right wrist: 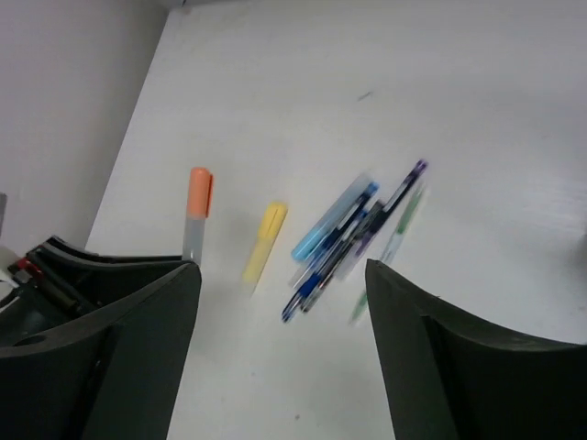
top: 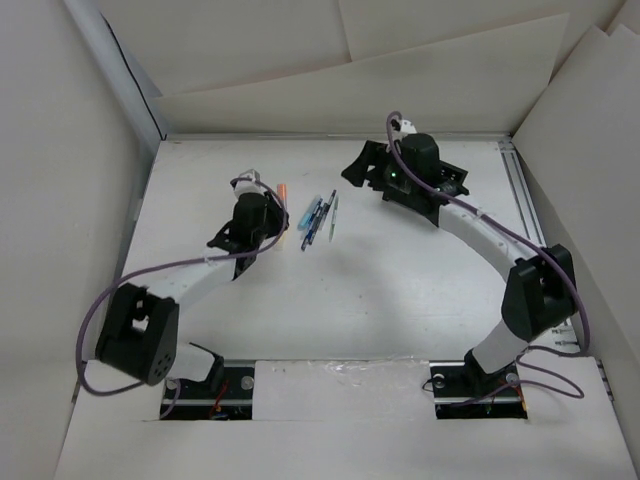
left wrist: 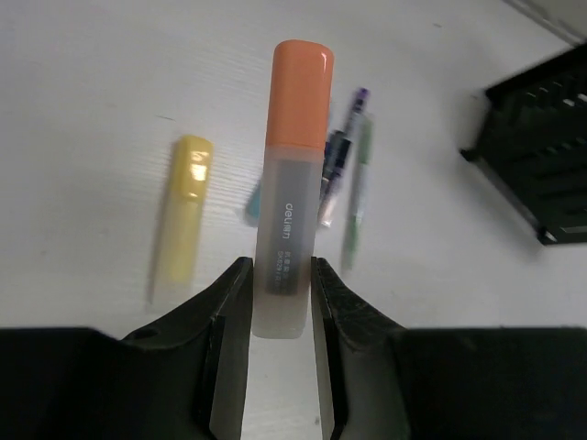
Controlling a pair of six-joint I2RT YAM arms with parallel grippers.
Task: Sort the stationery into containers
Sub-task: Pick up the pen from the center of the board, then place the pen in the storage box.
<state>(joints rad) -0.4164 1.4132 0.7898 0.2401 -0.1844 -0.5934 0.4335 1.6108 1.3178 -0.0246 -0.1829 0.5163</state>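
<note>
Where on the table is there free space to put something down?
Free: the wide bare table between the pens and the near edge. Crowded: the far middle, where pens, yellow highlighter, left gripper holding the orange highlighter, right gripper and box sit close.

orange highlighter (left wrist: 295,183): glossy cap, frosted plastic barrel | table (left wrist: 92,82): matt white

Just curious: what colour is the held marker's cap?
Orange cap; left wrist view shows it best.
</note>
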